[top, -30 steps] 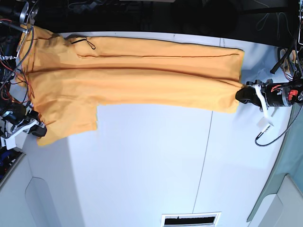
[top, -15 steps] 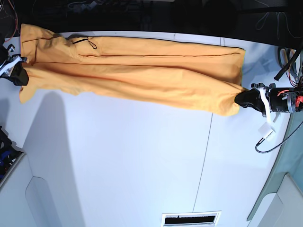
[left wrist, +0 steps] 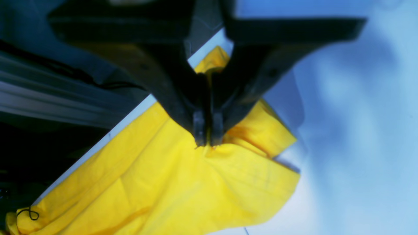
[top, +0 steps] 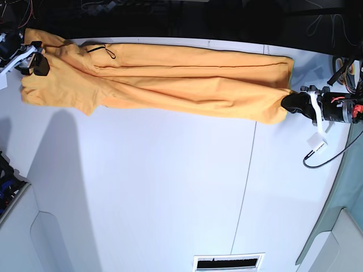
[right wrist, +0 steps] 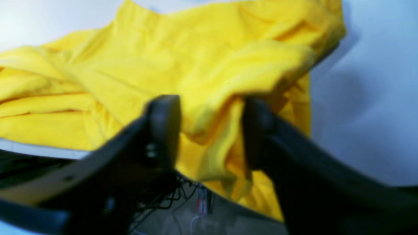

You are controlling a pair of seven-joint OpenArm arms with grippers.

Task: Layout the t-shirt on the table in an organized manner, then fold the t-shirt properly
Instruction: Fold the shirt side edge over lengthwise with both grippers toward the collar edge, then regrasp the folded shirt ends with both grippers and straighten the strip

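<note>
Two grippers work the orange-yellow T-shirt (top: 170, 96) along the table's top edge: the left (left wrist: 209, 143), at right, pinches cloth and should hold steady while the right (right wrist: 212, 117), upper left, jaws spread, lifts clear without dragging.

Bright white glare across the tabletop (top: 170, 187), soft grey shadows, blurred wrist-view foregrounds.

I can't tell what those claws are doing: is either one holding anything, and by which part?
The left gripper pinches the t-shirt near one end; the right gripper is open.
</note>
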